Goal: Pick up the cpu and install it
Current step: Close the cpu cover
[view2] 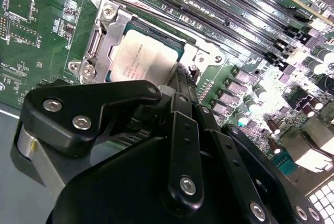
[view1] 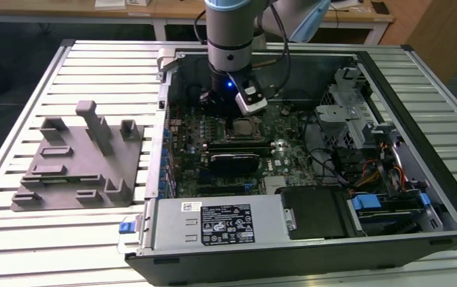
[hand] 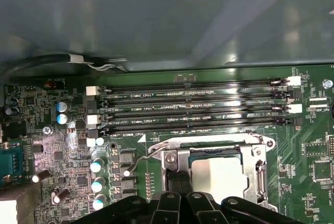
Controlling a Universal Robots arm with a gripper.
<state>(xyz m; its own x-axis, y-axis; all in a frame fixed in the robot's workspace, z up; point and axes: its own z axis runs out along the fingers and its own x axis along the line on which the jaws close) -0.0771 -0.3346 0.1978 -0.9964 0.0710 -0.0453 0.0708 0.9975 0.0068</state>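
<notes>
The cpu (view2: pixel 141 57) is a small square chip with a pale silver top. It lies flat inside the metal socket frame (view2: pixel 102 31) on the green motherboard, and it also shows as a pale square, the cpu (hand: pixel 216 174), in the first wrist view. In the exterior view the cpu (view1: pixel 247 125) sits mid-board inside the open computer case (view1: pixel 419 119). My gripper (view2: pixel 182 80) hangs straight down over the socket, its tip at the chip's edge. Its black linkage (hand: pixel 193 205) hides the near side of the socket. Whether it touches the chip is not visible.
Several memory slots (hand: pixel 193 109) run beside the socket. A black ribbed module (view1: pixel 232 158) lies just in front of it. The power supply (view1: pixel 212 221), drive cage (view1: pixel 347 101) and cables (view1: pixel 371 173) crowd the case. A grey plastic block (view1: pixel 77 161) stands on the slatted table (view1: pixel 92 66).
</notes>
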